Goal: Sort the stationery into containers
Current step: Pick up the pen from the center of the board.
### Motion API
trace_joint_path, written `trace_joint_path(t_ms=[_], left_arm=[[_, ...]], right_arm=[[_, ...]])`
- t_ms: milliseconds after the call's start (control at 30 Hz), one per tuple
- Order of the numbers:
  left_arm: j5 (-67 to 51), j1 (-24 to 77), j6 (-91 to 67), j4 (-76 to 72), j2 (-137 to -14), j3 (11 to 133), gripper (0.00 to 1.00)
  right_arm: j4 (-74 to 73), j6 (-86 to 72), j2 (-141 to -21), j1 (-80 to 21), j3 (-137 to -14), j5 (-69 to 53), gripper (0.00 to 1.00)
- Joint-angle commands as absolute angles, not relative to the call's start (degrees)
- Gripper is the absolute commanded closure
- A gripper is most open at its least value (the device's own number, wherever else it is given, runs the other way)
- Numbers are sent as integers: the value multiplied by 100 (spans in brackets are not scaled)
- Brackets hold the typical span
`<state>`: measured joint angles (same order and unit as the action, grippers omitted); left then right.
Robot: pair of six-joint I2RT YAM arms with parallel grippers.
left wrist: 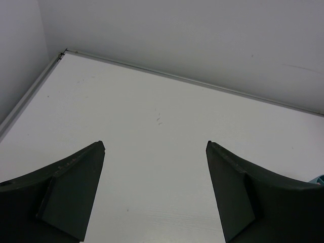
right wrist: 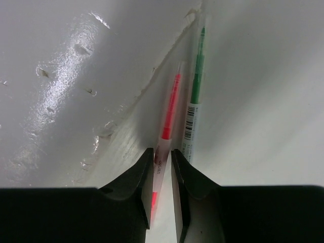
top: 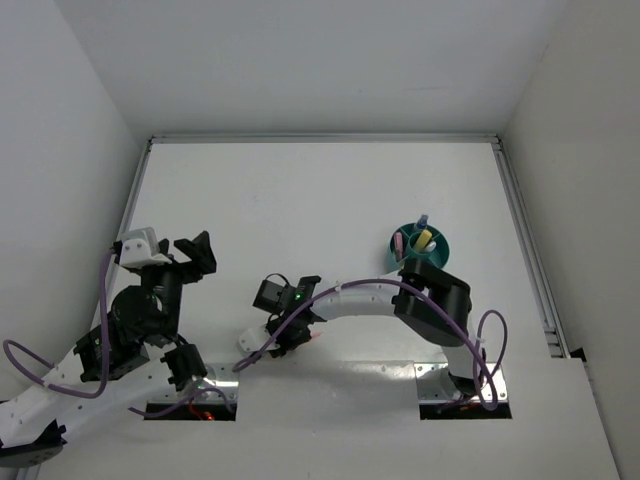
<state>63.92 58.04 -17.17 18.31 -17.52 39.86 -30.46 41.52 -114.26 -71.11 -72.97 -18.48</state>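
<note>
The thin pink pen [right wrist: 170, 106] lies on the table between my right gripper's [right wrist: 162, 151] fingers, which are closed in on its clear barrel. The thin green pen [right wrist: 197, 76] lies right beside it, outside the right finger, touching neither finger. In the top view the right gripper [top: 289, 328] is low over the table's near middle and hides the pens. The teal cup [top: 421, 247] stands right of centre and holds yellow, pink and blue items. My left gripper [top: 191, 256] is open, empty and raised at the left; its fingers [left wrist: 76, 187] frame bare table.
A shiny white surface [right wrist: 61, 91] borders the pens on their left. The right arm's elbow [top: 435, 300] sits just in front of the cup. White walls enclose the table on three sides. The cup's rim [left wrist: 319, 178] peeks in at the left wrist view's right edge.
</note>
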Motion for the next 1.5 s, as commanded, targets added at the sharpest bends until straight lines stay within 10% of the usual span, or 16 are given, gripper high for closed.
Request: trace_joint_path(t_ms=[0,967,1467], left_arm=[[6407,5748,-1635,1670,-1740,3955,13],[6407,5748,-1635,1670,-1635,3955,13],[6460,5748,-1635,1670,-1635,3955,13]], right_arm=[[-2927,4096,-11426,-7154,-7515,-1793,79],[-3172,4096,-11812,-7260,-7628,-1740,74],[-4368,4456,-12067,-7313,-7964,-1943,95]])
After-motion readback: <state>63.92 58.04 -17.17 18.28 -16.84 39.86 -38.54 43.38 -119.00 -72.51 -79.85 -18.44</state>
